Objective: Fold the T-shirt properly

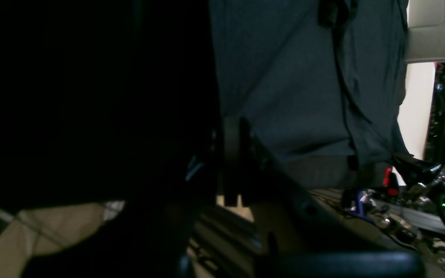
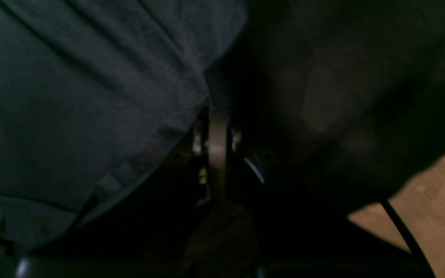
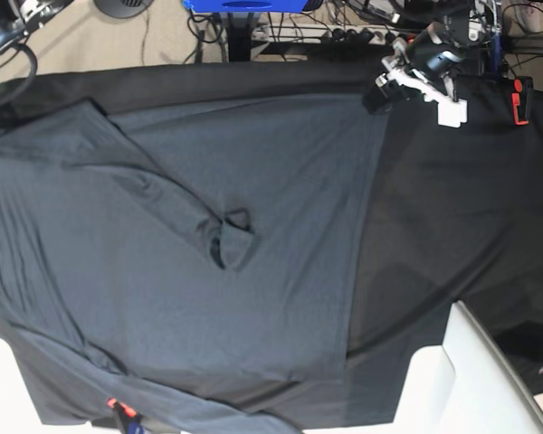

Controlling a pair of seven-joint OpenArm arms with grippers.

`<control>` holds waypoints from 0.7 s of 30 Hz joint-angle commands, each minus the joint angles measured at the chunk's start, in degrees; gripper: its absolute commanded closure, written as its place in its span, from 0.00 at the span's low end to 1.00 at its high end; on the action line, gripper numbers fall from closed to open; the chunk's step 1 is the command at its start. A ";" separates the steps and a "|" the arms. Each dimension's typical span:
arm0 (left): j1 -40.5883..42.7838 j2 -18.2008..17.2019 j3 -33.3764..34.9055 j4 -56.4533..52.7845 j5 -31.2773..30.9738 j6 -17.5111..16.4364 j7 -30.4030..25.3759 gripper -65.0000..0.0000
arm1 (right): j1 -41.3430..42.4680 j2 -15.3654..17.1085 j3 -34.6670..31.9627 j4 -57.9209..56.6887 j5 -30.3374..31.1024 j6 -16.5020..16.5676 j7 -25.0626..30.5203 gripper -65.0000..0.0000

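Black cloth (image 3: pixel 452 208) covers my whole table, and the T-shirt (image 3: pixel 253 271) lies spread flat across its left and middle, one long sleeve (image 3: pixel 154 194) folded diagonally over the chest with its cuff near the centre. My left gripper (image 1: pixel 232 162) hangs at the table's edge with its fingers closed together, shirt fabric just above it; whether it pinches cloth I cannot tell. My right gripper (image 2: pixel 216 150) is likewise closed, beside the shirt's shoulder end.
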 commanded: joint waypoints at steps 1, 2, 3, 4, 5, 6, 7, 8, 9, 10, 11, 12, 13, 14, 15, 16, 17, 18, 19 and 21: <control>0.76 -0.78 -0.33 0.97 -0.87 -0.60 -0.71 1.00 | -0.19 1.36 0.18 1.30 0.49 0.07 0.74 1.00; 0.85 -1.13 -0.33 0.97 -0.87 -0.60 -0.71 1.00 | -0.63 1.36 0.18 1.30 0.58 0.07 0.74 1.00; 0.85 -1.31 -0.33 0.97 -0.87 -0.60 -0.71 1.00 | -0.98 1.36 0.18 1.30 0.58 0.07 0.74 1.00; 0.94 -1.39 -0.33 0.88 -0.87 -0.60 -0.71 1.00 | -1.07 1.36 0.18 1.30 0.58 0.07 0.74 1.00; 0.94 -1.39 -0.33 0.88 -0.87 -0.60 -0.71 1.00 | -1.24 1.36 0.18 1.30 0.58 0.07 0.74 1.00; 0.94 -1.48 -0.33 0.79 -0.87 -0.60 -0.71 1.00 | -1.59 1.36 0.18 1.30 0.58 0.07 0.74 1.00; 0.94 -1.48 -0.33 0.62 -0.87 -0.60 -0.71 1.00 | -1.95 1.36 0.18 1.30 0.58 0.07 0.83 1.00; 0.94 -1.48 -0.33 0.53 -0.87 -0.60 -0.71 1.00 | -2.03 1.36 0.18 1.30 0.58 0.07 0.83 1.00; 0.94 -1.48 -0.33 0.53 -0.87 -0.60 -0.71 1.00 | -2.21 1.27 0.18 1.30 0.58 0.07 0.83 1.00; 0.85 -1.48 -0.33 0.53 -0.78 -0.60 -0.71 1.00 | -2.21 1.27 0.27 1.30 0.58 0.07 0.83 1.00; 0.76 -1.48 -0.24 0.44 -0.78 -0.60 -0.71 1.00 | -2.30 1.27 0.27 1.30 0.58 0.07 0.83 1.00; 0.68 -1.48 -0.16 0.44 -0.78 -0.60 -0.71 1.00 | -2.30 1.27 0.27 1.30 0.58 0.07 0.83 1.00; 0.68 -1.48 -0.16 0.44 -0.78 -0.60 -0.71 1.00 | -2.30 1.19 0.27 1.30 0.58 0.07 0.83 1.00; 0.59 -1.48 -0.16 0.44 -0.78 -0.60 -0.71 1.00 | -2.38 0.83 0.27 1.30 0.49 0.07 0.83 1.00; 0.59 -1.48 -0.24 0.36 -0.69 -0.60 -0.71 1.00 | -2.38 0.48 0.27 1.47 0.49 0.07 0.83 1.00; 0.59 -1.48 -0.24 0.36 0.10 -0.60 -0.71 1.00 | -2.56 0.13 0.27 2.00 0.41 0.07 0.83 1.00; 0.59 -1.31 -0.24 0.36 1.06 -0.60 -0.71 1.00 | -3.09 0.04 0.27 2.70 0.32 0.07 0.83 1.00; 0.50 -1.22 -0.33 0.36 2.29 -0.60 -0.71 1.00 | -3.53 -0.13 0.27 3.58 0.49 -0.10 0.83 1.00; 0.50 -1.13 -0.33 0.36 3.35 -0.60 -0.79 1.00 | -3.70 -1.01 0.27 4.20 0.58 -0.81 0.83 1.00; 0.50 -1.04 -0.24 0.36 4.40 -0.60 -0.79 1.00 | -3.88 -1.89 0.27 5.78 0.49 -2.65 1.00 1.00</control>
